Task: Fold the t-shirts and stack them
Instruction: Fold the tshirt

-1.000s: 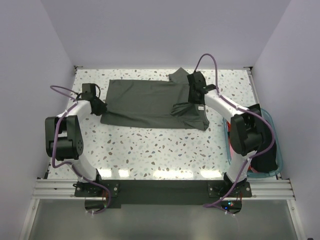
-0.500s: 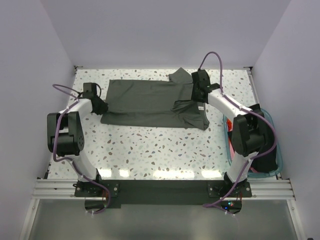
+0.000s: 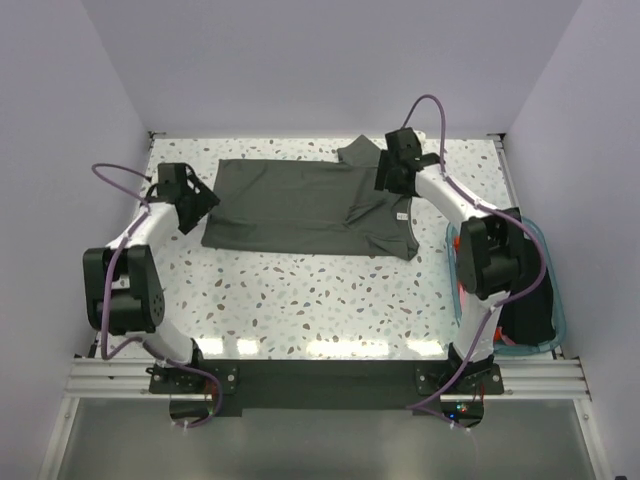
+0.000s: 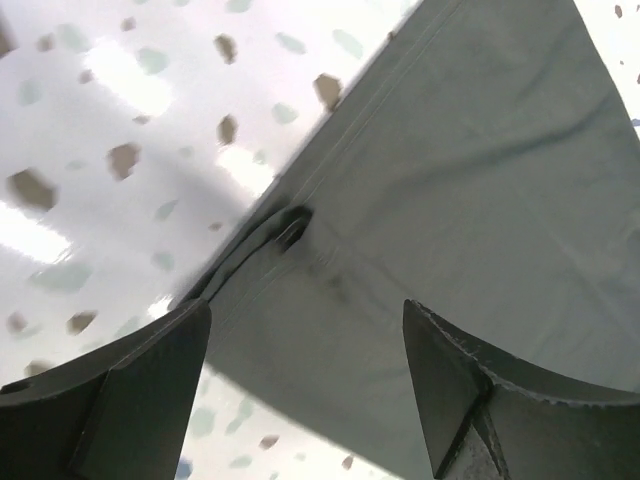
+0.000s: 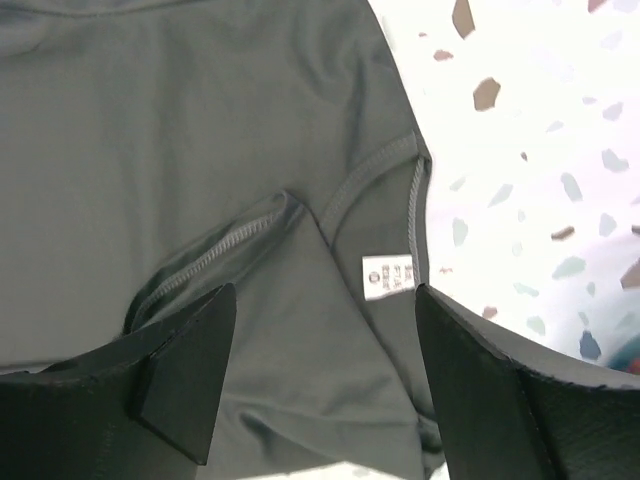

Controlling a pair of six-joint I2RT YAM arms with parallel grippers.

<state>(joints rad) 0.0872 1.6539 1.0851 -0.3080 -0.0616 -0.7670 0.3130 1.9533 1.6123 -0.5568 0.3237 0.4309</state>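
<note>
You have the grey-green shirt point(image 3: 290, 205) lying partly folded on the far half of the table point(image 3: 300, 290), its hem toward the left arm and its collar end, with a white label point(image 5: 388, 277), toward the right. Your left gripper point(image 4: 307, 310) has its jaws wide apart over the hem edge, where the cloth bunches slightly, and your right gripper point(image 5: 325, 290) is likewise spread, holding nothing, over a stitched seam beside the label. Black and red-orange cloth sits in the teal tub point(image 3: 558, 300) at the table's right edge.
</note>
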